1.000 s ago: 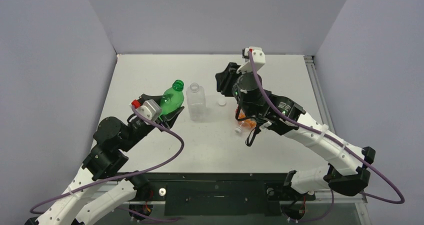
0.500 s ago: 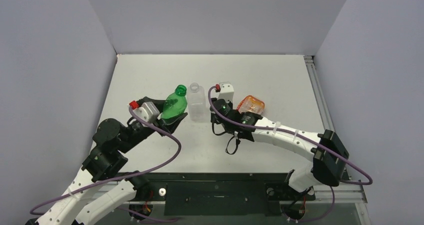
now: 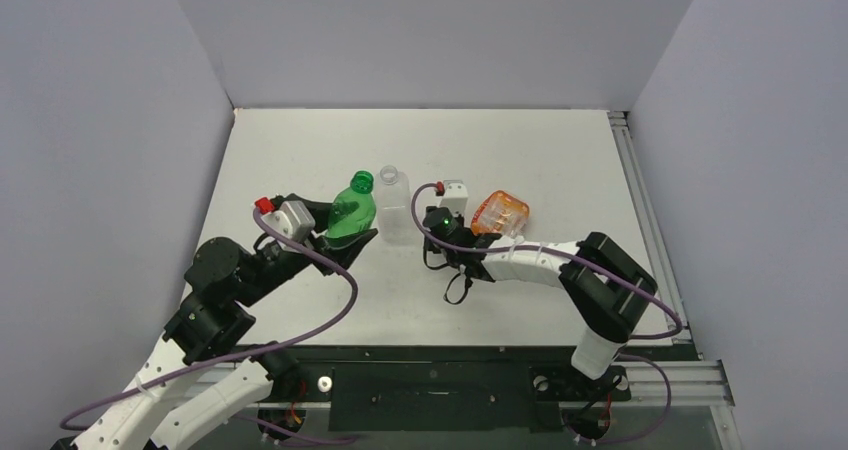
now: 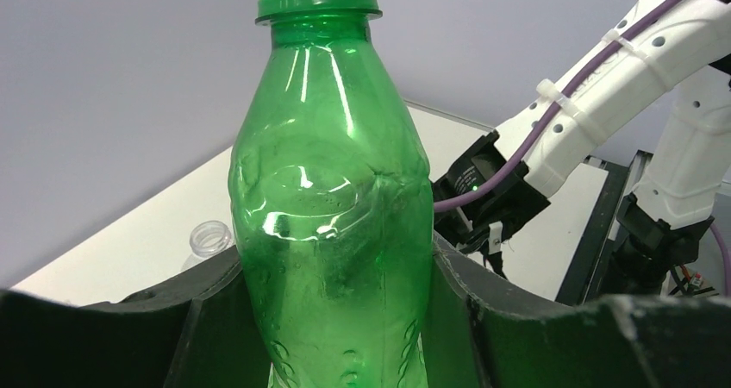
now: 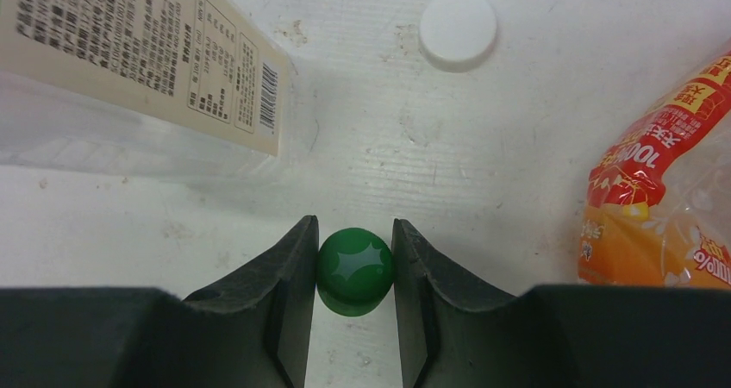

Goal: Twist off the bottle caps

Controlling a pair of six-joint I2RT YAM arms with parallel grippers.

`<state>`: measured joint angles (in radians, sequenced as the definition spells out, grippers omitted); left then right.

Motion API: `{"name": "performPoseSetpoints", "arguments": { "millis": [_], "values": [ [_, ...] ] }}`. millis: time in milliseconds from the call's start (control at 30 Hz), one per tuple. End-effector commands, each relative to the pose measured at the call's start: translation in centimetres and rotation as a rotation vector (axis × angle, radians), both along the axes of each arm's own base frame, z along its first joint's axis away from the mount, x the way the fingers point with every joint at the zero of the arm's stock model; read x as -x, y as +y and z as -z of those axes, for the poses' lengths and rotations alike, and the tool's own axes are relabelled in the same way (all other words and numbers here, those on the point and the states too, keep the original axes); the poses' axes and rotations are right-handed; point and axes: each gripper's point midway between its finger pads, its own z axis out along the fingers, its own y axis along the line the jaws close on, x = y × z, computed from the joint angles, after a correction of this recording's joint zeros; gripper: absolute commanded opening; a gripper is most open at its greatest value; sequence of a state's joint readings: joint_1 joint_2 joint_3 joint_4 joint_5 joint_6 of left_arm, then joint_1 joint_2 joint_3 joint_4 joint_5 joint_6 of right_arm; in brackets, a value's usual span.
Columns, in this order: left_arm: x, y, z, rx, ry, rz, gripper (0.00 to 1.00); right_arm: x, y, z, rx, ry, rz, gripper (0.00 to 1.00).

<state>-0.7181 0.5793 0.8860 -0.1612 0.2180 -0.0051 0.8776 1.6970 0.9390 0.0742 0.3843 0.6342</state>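
Now: right arm is down. A moment ago it stood high over the right half of the table (image 3: 560, 150), wrist above the orange bottle. Since then it has come almost straight down, and my right gripper (image 5: 353, 243) sits close over the table surface between the clear bottle (image 5: 146, 69) and the orange bottle (image 5: 664, 198). Its fingers are pressed in on the green cap (image 5: 355, 272), one touching each side. I cannot tell whether the cap rests on the table or hangs just clear of it.

Left side is much as before. My left gripper (image 4: 334, 319) stays clamped round the belly of the green bottle (image 4: 332, 190), held off the table and leaning toward the clear bottle. The neck ring shows in the wrist view, but the mouth is cut off there. From above it reads as an open ring with no cap.

Other notes:
- Clear bottle stands upright with an open neck.
- One white cap (image 5: 457, 28) lies loose on the table beyond the right gripper, apart from both bottles.
- Orange bottle was partly hidden under my arm before and is still in view, just right of the gripper. I cannot tell whether its cap is on.

Reading: the green cap is off its bottle and, I judge, is being brought down to be set aside. Likely next step is to let it go near the white cap. The orange bottle still needs checking.
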Motion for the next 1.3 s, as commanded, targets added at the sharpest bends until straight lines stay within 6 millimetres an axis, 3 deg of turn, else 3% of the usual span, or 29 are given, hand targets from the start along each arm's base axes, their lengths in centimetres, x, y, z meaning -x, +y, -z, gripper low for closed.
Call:
{"name": "performPoseSetpoints", "arguments": {
  "millis": [0,167,267,333,500,600,733,767,867,1000,1167,1267],
  "values": [
    [0.7,-0.1,-2.4,0.066,-0.023,0.028,0.0,-0.8,1.0,-0.9,-0.086,-0.059,0.026,0.08],
    [0.5,-0.3,-2.3,0.062,-0.014,0.031,0.0,-0.3,0.2,-0.3,-0.09,-0.051,0.042,0.26],
    [0.5,-0.4,-2.5,0.062,-0.012,0.035,0.0,0.0,0.4,-0.6,-0.105,-0.049,0.027,0.45],
    [0.6,-0.4,-2.6,0.063,-0.012,0.038,0.0,0.1,0.6,-1.0,-0.113,-0.05,0.014,0.52],
    [0.6,-0.4,-2.5,0.067,-0.004,0.041,0.0,0.3,0.6,-3.4,-0.129,-0.068,-0.007,0.69],
    [0.7,-0.4,-2.5,0.071,-0.001,0.046,0.0,0.5,-0.1,-5.8,-0.135,-0.103,-0.009,0.72],
    [1.2,-0.8,-2.4,0.074,0.005,0.081,0.0,1.6,-1.4,-11.7,-0.158,-0.178,-0.029,0.75],
    [1.3,-0.8,-2.4,0.076,0.007,0.087,0.0,2.5,-1.9,-14.3,-0.178,-0.219,-0.047,0.75],
    [2.2,-1.2,-2.3,0.076,0.013,0.14,0.0,4.7,-2.3,-18.3,-0.192,-0.257,-0.122,0.76],
    [3.6,-1.7,-2.3,0.088,0.038,0.217,0.0,9.5,-2.5,-25.5,-0.326,-0.315,-0.339,0.76],
    [5.6,-2.7,-2.6,0.096,0.075,0.345,0.0,16.6,-1.0,-32.3,-0.511,-0.345,-0.684,0.76],
    [6.5,-3.2,-2.4,0.084,0.088,0.414,0.0,19.5,0.3,-36.5,-0.58,-0.395,-0.797,0.77]
  ]
}}
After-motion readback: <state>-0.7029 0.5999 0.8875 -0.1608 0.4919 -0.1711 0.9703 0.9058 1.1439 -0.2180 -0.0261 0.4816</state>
